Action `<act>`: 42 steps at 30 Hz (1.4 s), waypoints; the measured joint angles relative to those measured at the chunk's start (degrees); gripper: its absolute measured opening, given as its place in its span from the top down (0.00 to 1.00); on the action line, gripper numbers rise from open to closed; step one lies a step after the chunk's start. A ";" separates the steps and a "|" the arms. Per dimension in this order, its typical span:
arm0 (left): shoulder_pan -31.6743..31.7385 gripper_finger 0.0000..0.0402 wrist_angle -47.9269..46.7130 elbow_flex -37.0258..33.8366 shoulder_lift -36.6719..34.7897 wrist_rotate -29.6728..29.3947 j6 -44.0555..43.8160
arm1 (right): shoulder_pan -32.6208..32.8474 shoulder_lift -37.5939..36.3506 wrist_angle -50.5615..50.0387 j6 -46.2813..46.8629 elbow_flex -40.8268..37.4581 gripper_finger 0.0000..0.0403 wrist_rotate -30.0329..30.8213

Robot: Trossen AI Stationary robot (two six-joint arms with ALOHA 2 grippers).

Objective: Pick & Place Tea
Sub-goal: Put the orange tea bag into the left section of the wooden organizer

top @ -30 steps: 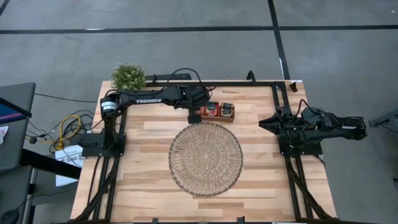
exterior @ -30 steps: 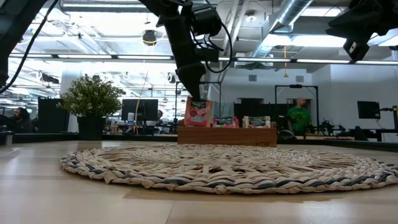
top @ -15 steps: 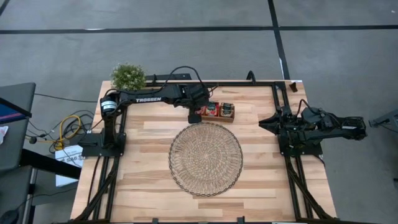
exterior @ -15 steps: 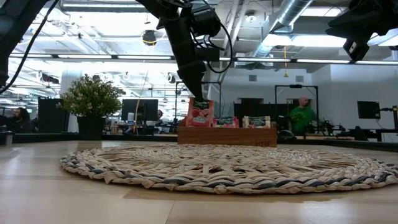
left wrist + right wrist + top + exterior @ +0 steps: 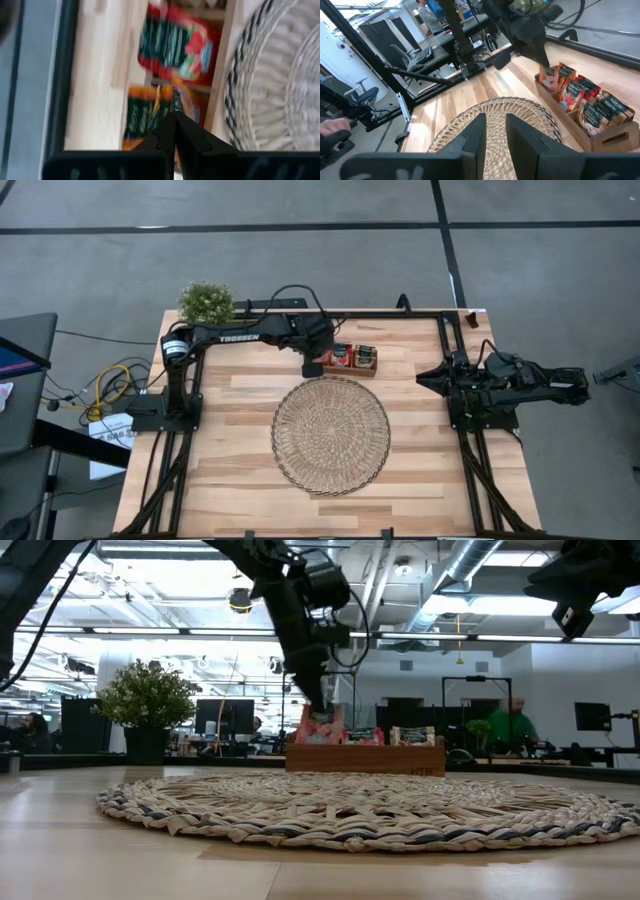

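Several red-orange tea sachets [image 5: 365,356] stand on edge in a small wooden tray [image 5: 350,374] at the table's far side, just beyond a round woven mat [image 5: 330,435]. My left gripper [image 5: 313,366] is at the tray's left end, shut on one sachet [image 5: 320,728]. In the left wrist view the fingers [image 5: 174,117] meet on that sachet, with more sachets [image 5: 175,45] beyond. My right gripper [image 5: 495,135] waits at the table's right edge, open and empty. My left gripper pinches the upper edge [image 5: 173,100] of one red-orange sachet between its two fingers. The fingers slant down from above and from the table's left. The sachet hangs tilted below them, its lower part [image 5: 322,738] down in the tray's left end.
A small potted plant [image 5: 206,302] stands at the far left corner. The mat covers the table's middle. Black arm frames [image 5: 165,415] run along the left and right sides. People move in the room behind the table [image 5: 512,725].
My left gripper, still shut on the sachet, has sunk a little toward the tray and tipped. The sachet, which stood well above the tray's rim, now sits lower in the left end and leans over.
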 joint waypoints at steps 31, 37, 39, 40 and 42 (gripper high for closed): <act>2.74 1.00 4.18 -3.40 0.08 4.72 -6.06 | 0.00 -0.02 0.00 0.00 0.00 0.84 -0.02; 2.70 1.00 3.89 -5.75 0.08 3.28 -7.13 | 0.00 0.00 0.00 -0.02 0.00 0.84 -0.02; 2.70 1.00 3.92 -5.79 0.08 3.28 -7.90 | 0.00 -0.01 0.00 0.00 0.00 0.84 -0.02; 2.70 1.00 4.15 -5.79 0.08 3.27 -7.95 | 0.00 -0.01 0.00 0.00 0.00 0.84 -0.02; 2.68 1.00 4.43 -5.79 0.08 3.24 -7.98 | 0.00 0.00 0.00 0.00 0.00 0.84 -0.02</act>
